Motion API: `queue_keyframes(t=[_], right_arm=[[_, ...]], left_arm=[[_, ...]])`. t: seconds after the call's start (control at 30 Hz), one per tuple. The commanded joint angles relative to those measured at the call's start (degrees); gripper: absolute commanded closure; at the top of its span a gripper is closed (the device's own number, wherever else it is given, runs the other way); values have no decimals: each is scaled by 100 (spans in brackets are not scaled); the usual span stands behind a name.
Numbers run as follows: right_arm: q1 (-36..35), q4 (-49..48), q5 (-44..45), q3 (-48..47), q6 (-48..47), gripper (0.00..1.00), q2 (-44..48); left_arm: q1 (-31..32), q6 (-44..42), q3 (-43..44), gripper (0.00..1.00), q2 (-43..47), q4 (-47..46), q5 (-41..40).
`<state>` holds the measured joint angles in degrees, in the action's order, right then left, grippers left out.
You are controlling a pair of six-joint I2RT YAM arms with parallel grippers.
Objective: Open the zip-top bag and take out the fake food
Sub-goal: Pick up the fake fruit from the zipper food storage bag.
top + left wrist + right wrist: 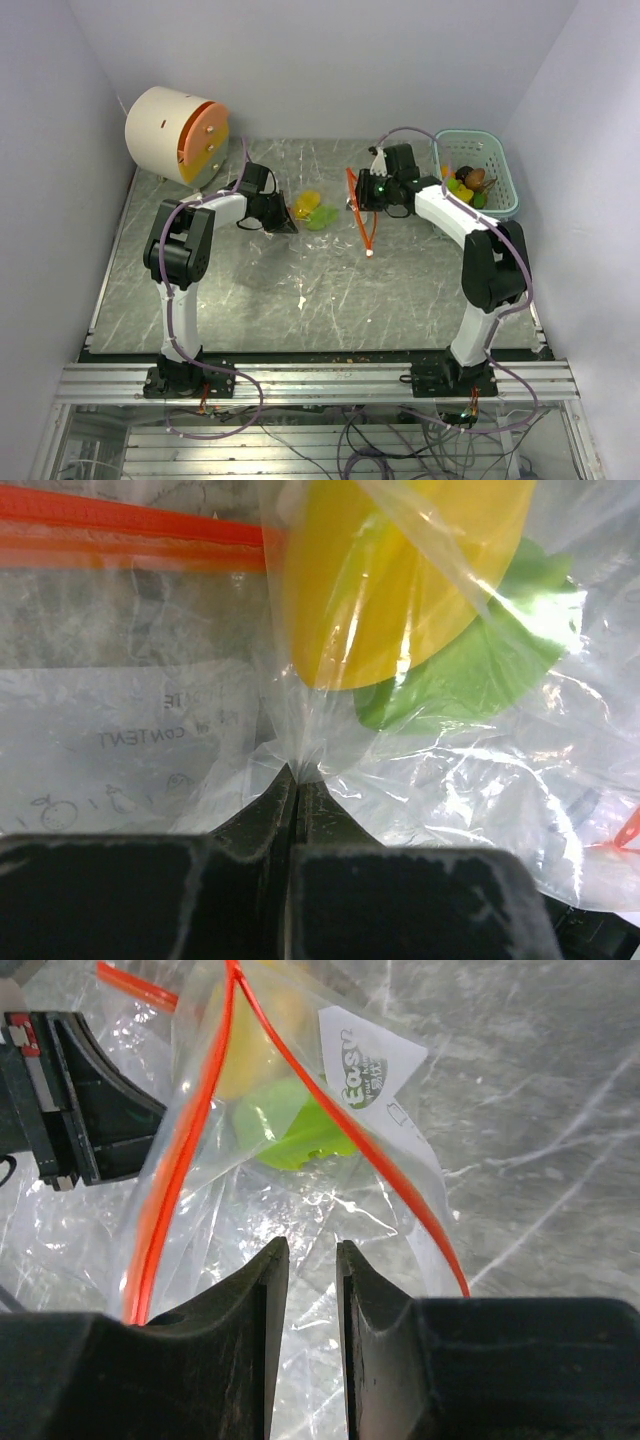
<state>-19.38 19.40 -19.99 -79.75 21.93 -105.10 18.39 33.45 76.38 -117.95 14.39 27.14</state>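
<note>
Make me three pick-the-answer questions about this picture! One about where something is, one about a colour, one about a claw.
1. Where is the pale teal perforated plastic basket? A) far right corner of the grey marbled table B) near left corner C) middle
2. What colour is the zip strip on the clear crinkly plastic bag? A) blue B) red-orange C) black
3. What is the left claw doing? A) gaping wide B) shut on the bag C) hidden
Answers: 1 A, beside the right wall; 2 B, both wrist views show it; 3 B, pinching the bag.
</note>
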Motion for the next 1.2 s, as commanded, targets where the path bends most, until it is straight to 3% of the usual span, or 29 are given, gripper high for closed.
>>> queue_keyframes(t=[0.0, 0.4, 0.6, 0.87, 0.93, 1.0, 1.17], right_arm=[[-82, -438, -439, 160, 43, 73, -404], [-401, -790, -426, -325, -285, 42, -1026], [-451, -861, -431, -488, -239, 27, -1346], [-569, -693, -218, -867, -330, 16, -1833], [-605, -674, -184, -912, -343, 17, -1913], [-638, -636, -101, -928, -381, 24, -1944], [-649, -706, 120, -750, -334, 53, -1797]], left_arm=[[58, 65, 107, 93, 194, -143, -92], [235, 34, 132, 93, 164, -30, -139], [650, -51, 288, 93, 59, 159, -309], [805, -111, 431, 93, 5, 268, -288], [798, -159, 456, 93, 0, 337, -309], [797, -180, 458, 93, 6, 379, -322], [797, -204, 405, 93, 14, 372, -328]])
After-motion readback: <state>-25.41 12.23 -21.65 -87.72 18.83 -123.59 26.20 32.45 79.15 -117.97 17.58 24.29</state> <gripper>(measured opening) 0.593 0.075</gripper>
